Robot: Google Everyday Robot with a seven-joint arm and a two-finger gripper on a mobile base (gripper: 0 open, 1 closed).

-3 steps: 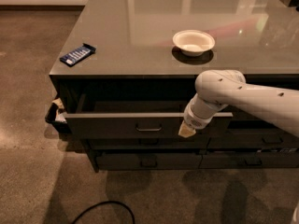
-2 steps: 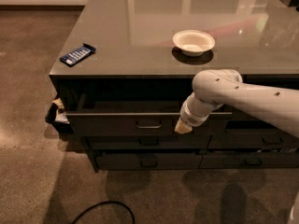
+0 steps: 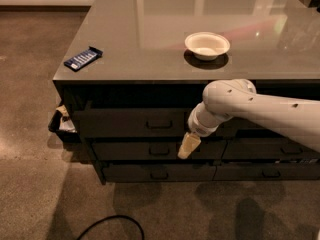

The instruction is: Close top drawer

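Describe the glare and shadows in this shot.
Camera view: dim, warm light; pale glare streaks on the tabletop behind the bowl, which casts a dark shadow; the top drawer lies in shade under the tabletop's edge; the gripper, below that drawer's front, stands out pale.

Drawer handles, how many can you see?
5. Left stack: top drawer's handle, middle handle, bottom handle. Right stack: middle right handle, bottom right handle. The arm may hide another. The gripper hangs just right of the middle handle.
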